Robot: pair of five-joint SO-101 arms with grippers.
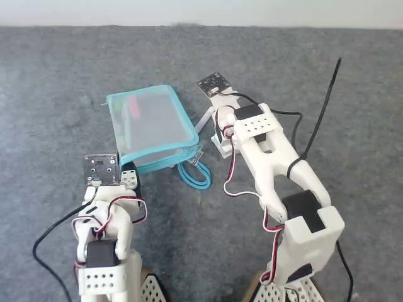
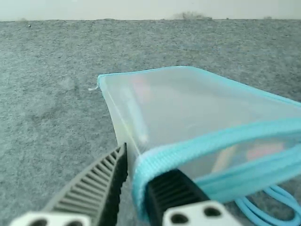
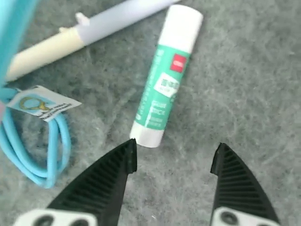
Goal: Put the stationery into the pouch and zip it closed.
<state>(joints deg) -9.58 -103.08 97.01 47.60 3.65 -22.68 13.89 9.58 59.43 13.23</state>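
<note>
Left tool (image 2: 138,167) grasping pouch (image 1: 151,123) lip. My right tool (image 3: 176,146) released over glue stick (image 3: 167,70). Glue stick, pen (image 3: 108,23) outside, pouch's 3 o'clock. Zip open.

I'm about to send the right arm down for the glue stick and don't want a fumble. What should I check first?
1. Right hand open: ok, its jaws are spread wide.
2. Glue stick centred in the gap: not ok. Its near end sits off to one side.
3. Glue stick clear of the pen: cannot tell. Their far ends lie very close together.
4. Blue cord clear of the glue stick: ok, it lies apart.
5. Left hand gripping the pouch: cannot tell. It is at the zipper edge.
6. Pouch mouth open enough to take the stick: cannot tell.
</note>
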